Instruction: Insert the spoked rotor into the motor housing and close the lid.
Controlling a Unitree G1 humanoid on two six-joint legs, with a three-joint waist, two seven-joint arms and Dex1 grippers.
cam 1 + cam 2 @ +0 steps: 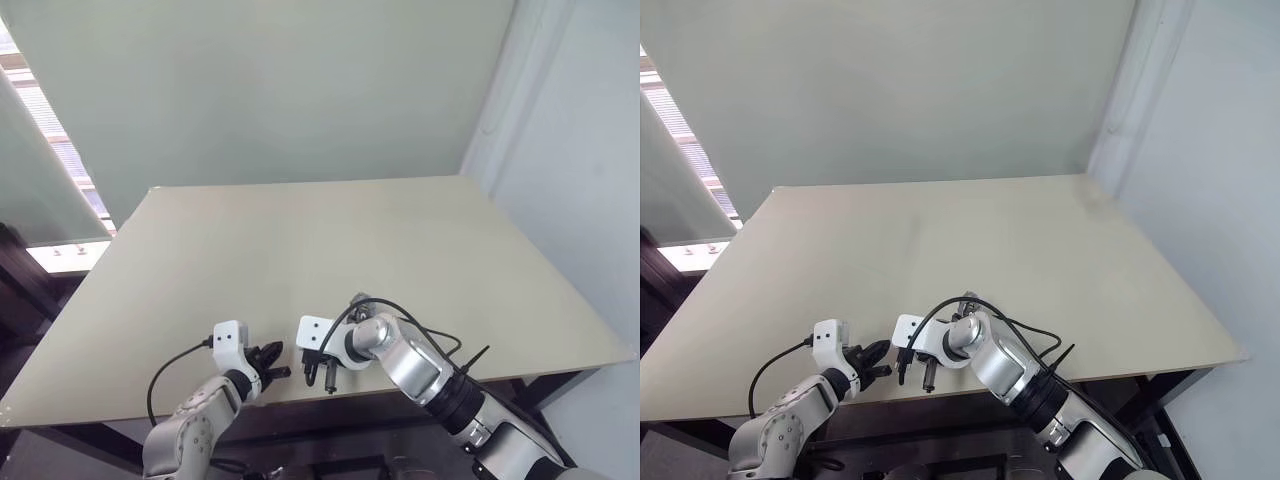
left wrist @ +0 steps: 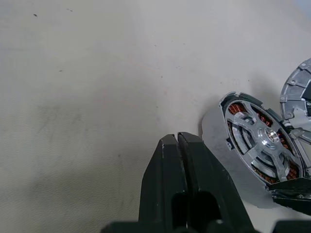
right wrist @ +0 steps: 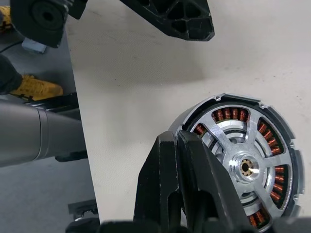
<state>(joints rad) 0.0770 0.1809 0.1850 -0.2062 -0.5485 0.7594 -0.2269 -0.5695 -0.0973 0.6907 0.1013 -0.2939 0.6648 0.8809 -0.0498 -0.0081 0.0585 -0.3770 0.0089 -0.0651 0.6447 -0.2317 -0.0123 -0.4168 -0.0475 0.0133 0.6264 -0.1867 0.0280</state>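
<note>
The motor housing, with its ring of copper windings, has the silver spoked rotor seated in it. My right gripper is shut and empty beside this assembly, which rests on the table near the front edge. The same assembly casts a shadow on the table beside it. A gray ridged disc, apparently the lid, is partly cut off beside it. My left gripper is shut and empty, a little to the left of the right gripper.
The beige table stretches away from both grippers. Its front edge runs right under them, and dark floor lies beyond it. A wall stands behind the table and a window to the left.
</note>
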